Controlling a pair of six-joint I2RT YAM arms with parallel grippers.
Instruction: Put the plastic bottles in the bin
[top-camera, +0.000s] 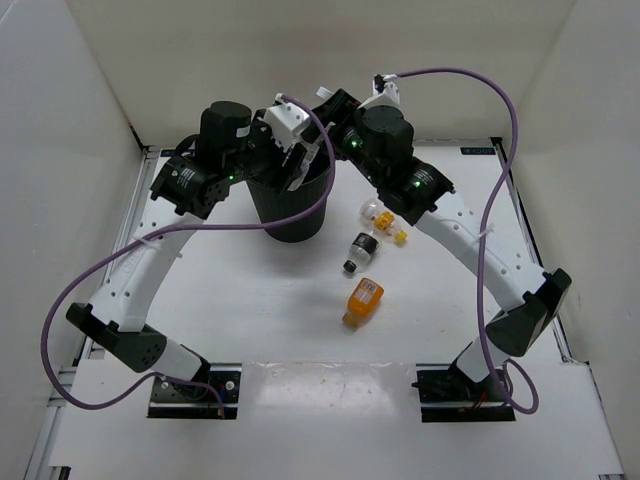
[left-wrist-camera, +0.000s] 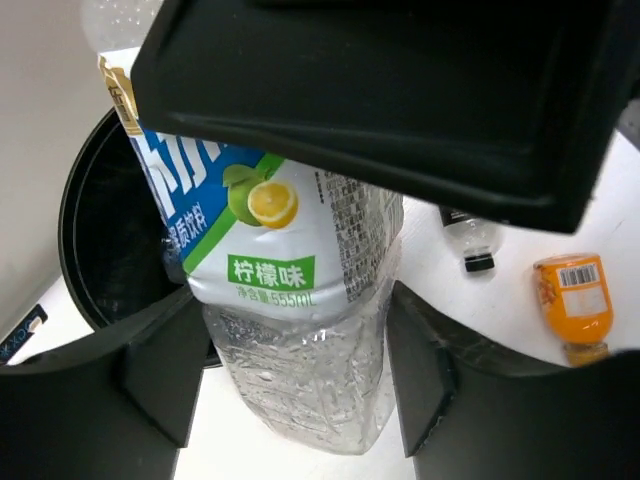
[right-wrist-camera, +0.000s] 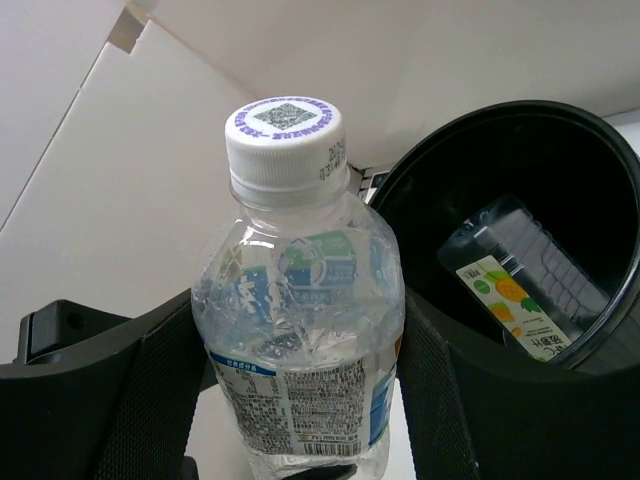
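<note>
The clear water bottle (left-wrist-camera: 300, 250) with its blue lemon label hangs over the rim of the black bin (top-camera: 290, 215). Both grippers are on it. My left gripper (left-wrist-camera: 290, 370) is shut on its lower body. My right gripper (right-wrist-camera: 300, 380) is shut on the same bottle (right-wrist-camera: 300, 330), whose white cap points towards that camera. Inside the bin (right-wrist-camera: 520, 160) lies the fruit-print bottle (right-wrist-camera: 520, 285). On the table right of the bin lie the small yellow-capped bottle (top-camera: 375, 212), the black-capped bottle (top-camera: 358, 250) and the orange bottle (top-camera: 363, 302).
White walls close in the table at the back and on both sides. Purple cables loop from both arms. The right gripper's black body fills the top of the left wrist view. A small yellow piece (top-camera: 400, 237) lies by the right arm.
</note>
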